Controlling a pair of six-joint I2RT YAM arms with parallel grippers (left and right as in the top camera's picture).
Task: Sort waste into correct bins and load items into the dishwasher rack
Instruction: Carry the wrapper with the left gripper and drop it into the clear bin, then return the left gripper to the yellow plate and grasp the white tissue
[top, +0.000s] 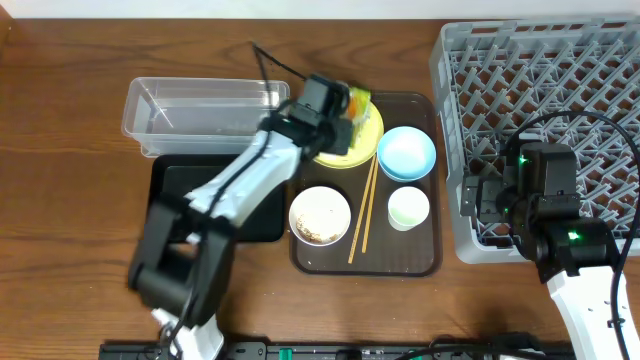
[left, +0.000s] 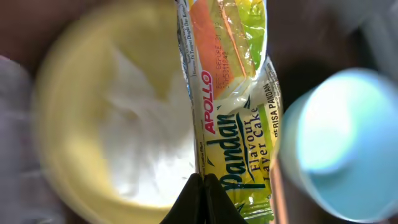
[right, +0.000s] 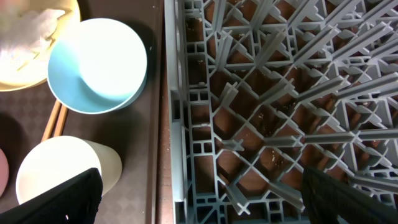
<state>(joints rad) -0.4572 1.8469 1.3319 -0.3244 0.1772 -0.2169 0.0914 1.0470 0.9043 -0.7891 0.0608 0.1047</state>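
My left gripper (left: 203, 198) is shut on the edge of the green-and-orange snack wrapper (left: 236, 106) and holds it above the yellow plate (left: 68, 124); in the overhead view the wrapper (top: 358, 102) is at the plate's far edge. A crumpled white tissue (left: 146, 130) lies in the plate. The light blue bowl (top: 406, 152), the pale cup (top: 408, 209), the chopsticks (top: 362, 210) and the white bowl with rice (top: 320, 215) sit on the brown tray. My right gripper (right: 199, 199) is open and empty over the left edge of the grey rack (right: 280, 93).
The clear tub (top: 200, 105) stands at the back left, with the black tray (top: 175, 185) in front of it, partly under my left arm. The brown tray (top: 420, 262) lies between them and the rack (top: 560, 80).
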